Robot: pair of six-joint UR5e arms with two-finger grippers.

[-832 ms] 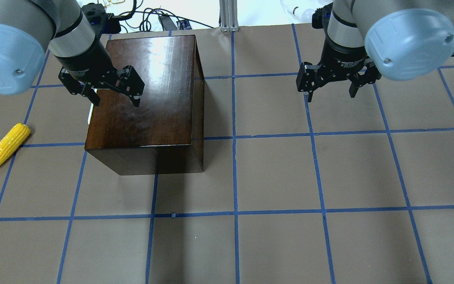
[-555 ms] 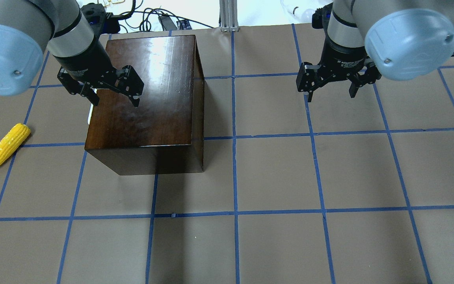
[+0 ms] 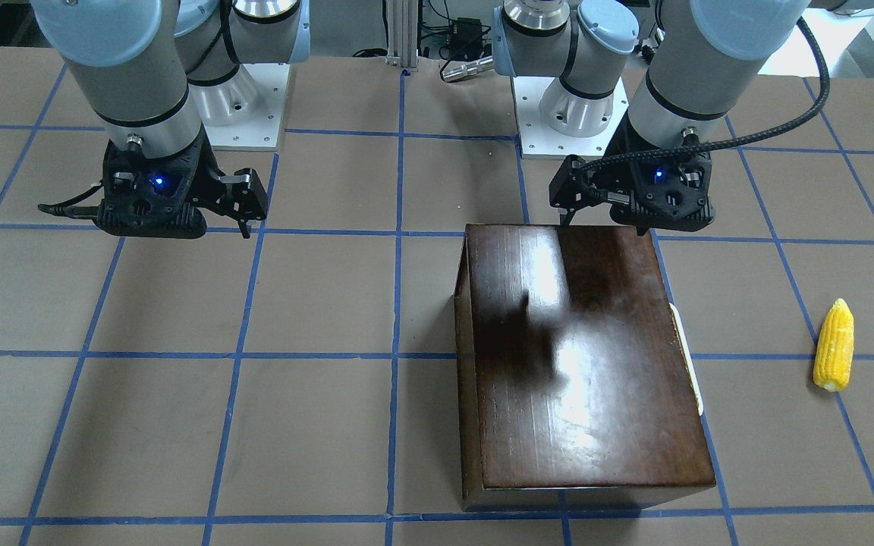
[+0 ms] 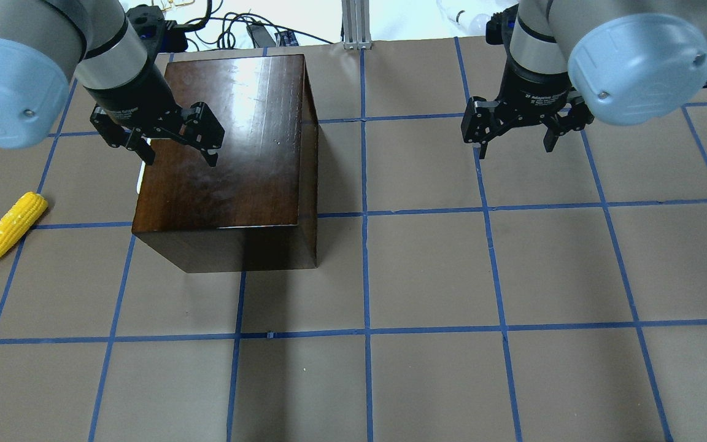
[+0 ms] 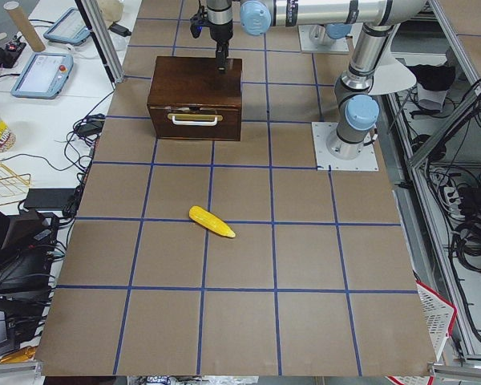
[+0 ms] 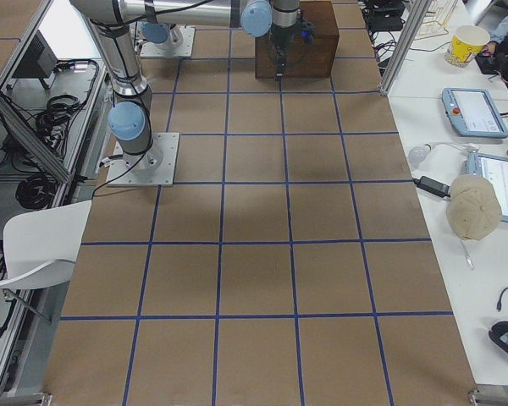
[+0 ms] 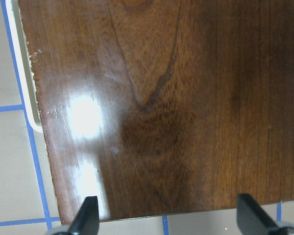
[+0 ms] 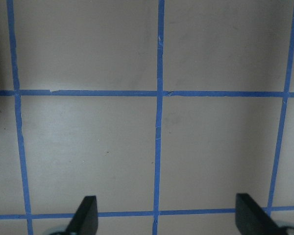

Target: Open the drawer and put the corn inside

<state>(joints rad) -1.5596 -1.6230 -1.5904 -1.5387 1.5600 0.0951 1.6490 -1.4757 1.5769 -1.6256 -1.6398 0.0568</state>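
The glossy dark-brown box (image 4: 224, 159) stands on the table's left half and also shows in the front view (image 3: 589, 356). Its drawer is shut, and its whitish handle (image 5: 196, 119) faces the robot's left; only a sliver of the handle (image 4: 139, 178) shows from overhead. The yellow corn (image 4: 10, 229) lies on the table left of the box, apart from it, and shows in the front view (image 3: 834, 345). My left gripper (image 4: 180, 158) hovers open and empty over the box top near its handle side (image 7: 169, 220). My right gripper (image 4: 515, 149) is open and empty over bare table (image 8: 169, 220).
Blue tape lines grid the brown table. The two arm bases (image 3: 570, 114) stand at the robot's side. Cables and an aluminium post (image 4: 356, 24) lie along that edge. A side table with tablets (image 6: 474, 110) stands beyond the far edge.
The left gripper has stayed still over the box top. Nothing else has moved.
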